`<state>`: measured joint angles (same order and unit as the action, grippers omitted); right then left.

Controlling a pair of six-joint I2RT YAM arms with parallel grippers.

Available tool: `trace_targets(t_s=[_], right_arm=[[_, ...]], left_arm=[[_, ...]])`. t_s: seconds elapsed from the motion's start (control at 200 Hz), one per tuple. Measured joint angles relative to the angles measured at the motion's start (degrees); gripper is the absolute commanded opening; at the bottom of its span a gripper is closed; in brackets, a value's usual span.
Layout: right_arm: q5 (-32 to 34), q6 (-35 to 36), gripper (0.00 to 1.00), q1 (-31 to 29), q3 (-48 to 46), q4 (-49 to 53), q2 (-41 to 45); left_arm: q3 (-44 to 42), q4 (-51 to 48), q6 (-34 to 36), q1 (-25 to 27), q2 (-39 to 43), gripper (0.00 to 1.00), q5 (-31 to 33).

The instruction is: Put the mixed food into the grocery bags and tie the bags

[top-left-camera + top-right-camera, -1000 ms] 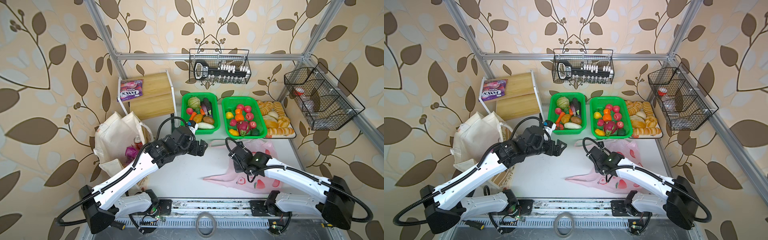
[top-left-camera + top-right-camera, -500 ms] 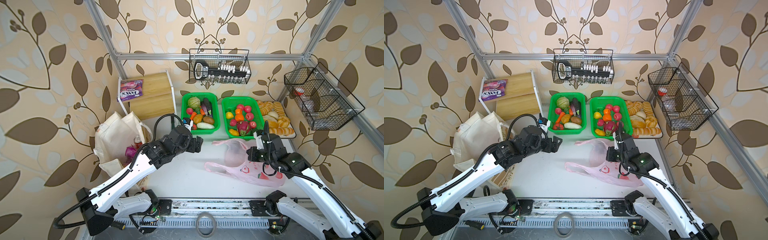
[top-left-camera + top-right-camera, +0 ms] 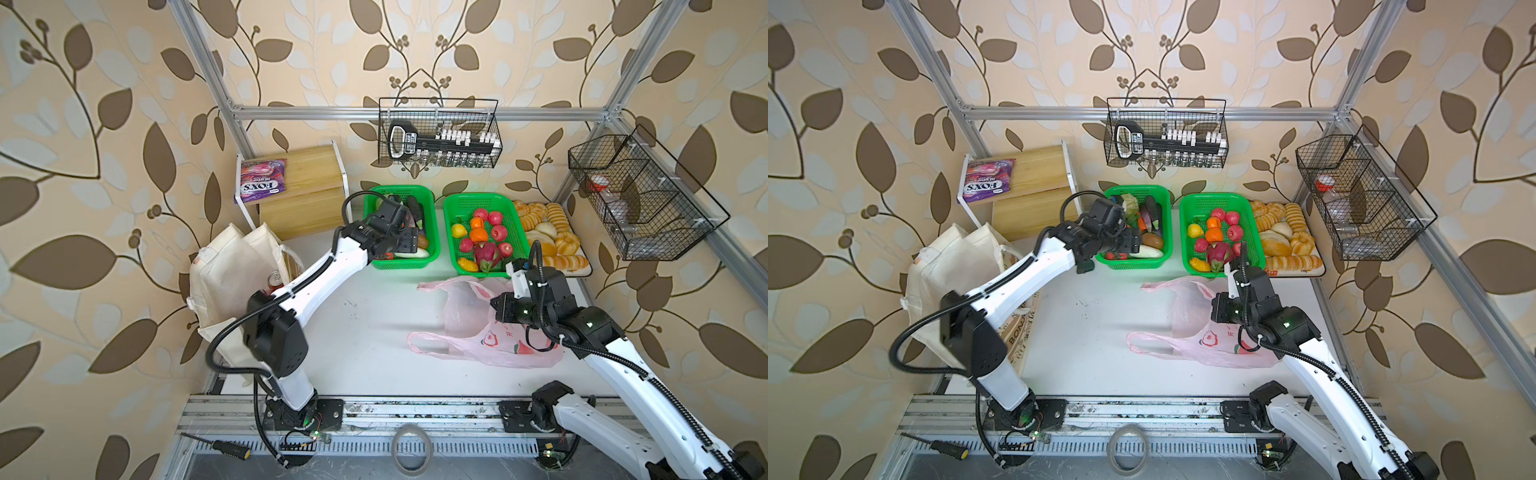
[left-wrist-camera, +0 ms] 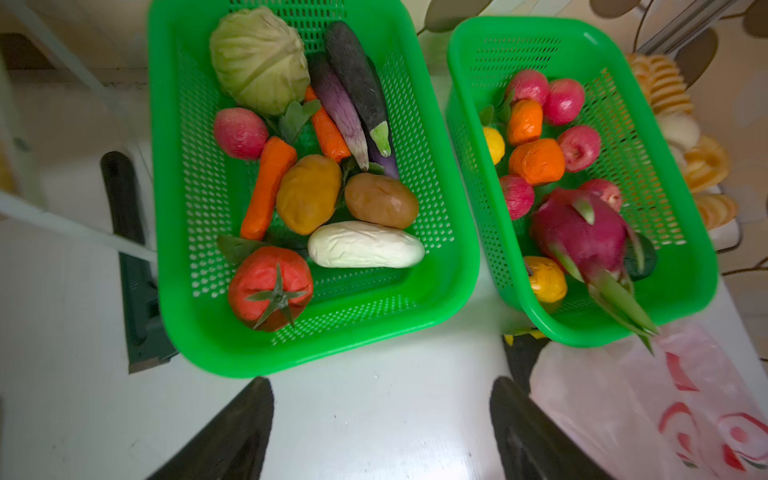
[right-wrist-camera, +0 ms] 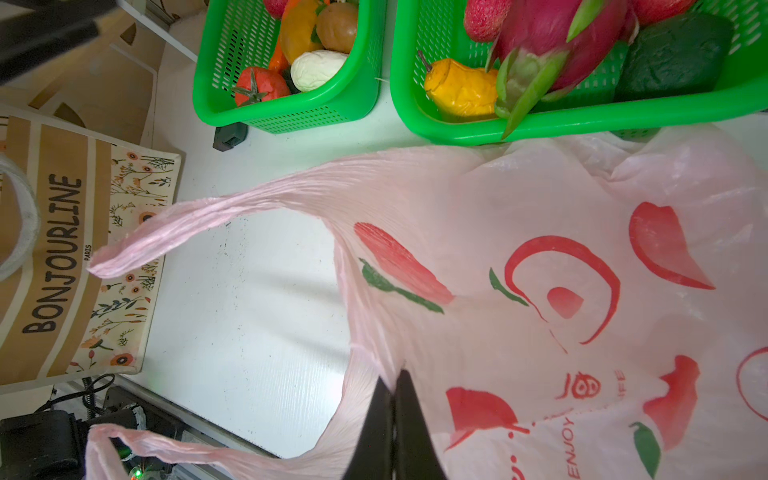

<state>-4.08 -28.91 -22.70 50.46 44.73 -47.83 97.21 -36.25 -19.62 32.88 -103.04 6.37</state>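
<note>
My left gripper [image 4: 382, 415] hangs open and empty over the table, at the near rim of the green vegetable basket [image 4: 316, 353]. In the basket lie the green cabbage [image 4: 257, 58], two potatoes [image 4: 309, 199] [image 4: 380, 199] and the red tomato [image 4: 270, 286]. My right gripper [image 5: 392, 399] is shut on the rim of the pink peach-print bag [image 5: 540, 291], which sprawls on the table [image 3: 490, 345] with its handles loose. The cream canvas tote [image 3: 224, 274] stands at the left, and a red soda can [image 3: 275, 277] shows in its mouth.
A second green basket [image 3: 519, 232] holds fruit, with a bread tray [image 3: 552, 232] to its right. A purple FOX'S packet [image 3: 259, 180] lies on the wooden shelf [image 3: 303, 191]. Wire baskets [image 3: 644, 199] hang on the back and right walls.
My left gripper has moved from the table's middle back to the vegetable basket. My right gripper has raised the pink bag's rim.
</note>
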Motion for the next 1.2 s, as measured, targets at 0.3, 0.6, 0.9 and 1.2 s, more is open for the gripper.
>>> trace_targets(t_s=[0.3,0.6,0.9,1.2], right_arm=[[1.53,0.04,0.0,0.46,0.0,-0.46,2.58],[3.04,0.04,0.0,1.09,-0.46,-3.15,2.95],[3.02,0.09,0.0,1.62,-1.31,-3.8,2.14],[3.02,0.5,0.0,1.88,-1.57,-3.82,3.52]], left_arm=[[13.46,-7.19,1.62,-1.49,-20.63,0.81,-1.99],[-1.09,-6.08,0.98,-1.84,-15.61,0.78,-4.55],[-10.4,-5.81,-1.6,0.52,-2.12,0.83,-7.96],[-1.95,-2.32,-4.94,-2.93,-5.57,0.78,-11.63]])
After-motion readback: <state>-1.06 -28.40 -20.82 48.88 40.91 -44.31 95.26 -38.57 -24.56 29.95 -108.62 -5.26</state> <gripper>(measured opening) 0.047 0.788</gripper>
